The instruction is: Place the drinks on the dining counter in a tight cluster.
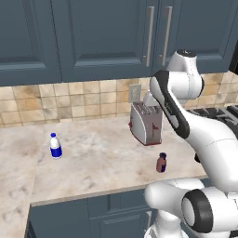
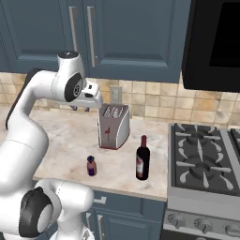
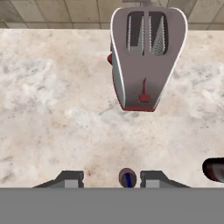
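All three drinks stand on the marble counter (image 1: 93, 162) that has the toaster. The white, blue-labelled water bottle (image 1: 56, 146) is far to the left. The tiny maroon dark-capped bottle (image 1: 161, 162) (image 2: 91, 166) (image 3: 127, 177) sits near the front edge. The tall dark red wine bottle (image 2: 142, 159) (image 3: 214, 169) stands beside the stove. My gripper (image 2: 80, 108) (image 3: 109, 181) hangs open and empty, high over the counter behind the maroon bottle and left of the toaster. The dining counter is out of view.
A silver and red toaster (image 1: 146, 123) (image 2: 113, 125) (image 3: 146, 57) stands against the tiled backsplash. A gas stove (image 2: 206, 159) lies to the right under a black microwave (image 2: 215, 42). Blue upper cabinets (image 1: 93, 32) hang overhead.
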